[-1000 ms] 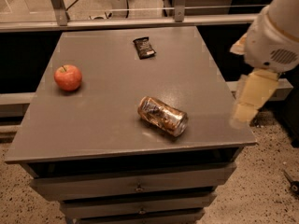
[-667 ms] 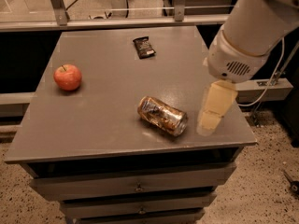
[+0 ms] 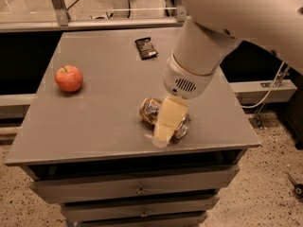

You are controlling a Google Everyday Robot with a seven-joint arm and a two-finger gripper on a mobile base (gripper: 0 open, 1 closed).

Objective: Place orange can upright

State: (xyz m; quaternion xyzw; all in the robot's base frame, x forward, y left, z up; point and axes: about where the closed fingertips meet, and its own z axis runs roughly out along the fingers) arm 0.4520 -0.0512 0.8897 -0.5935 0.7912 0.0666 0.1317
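Note:
The orange can (image 3: 150, 110) lies on its side on the grey table (image 3: 104, 103), near the front right. It is shiny orange-bronze, and its silver end faces right. My gripper (image 3: 165, 126) hangs from the big white arm directly over the can and covers its middle and right part. The pale fingers point down toward the table's front edge.
A red apple (image 3: 69, 78) stands on the left of the table. A small dark snack wrapper (image 3: 146, 48) lies at the back centre. The table has drawers below its front edge (image 3: 137, 189). A speckled floor lies to the right.
The arm has swung in from the right and the gripper now sits over the can. The can, apple and wrapper have not moved.

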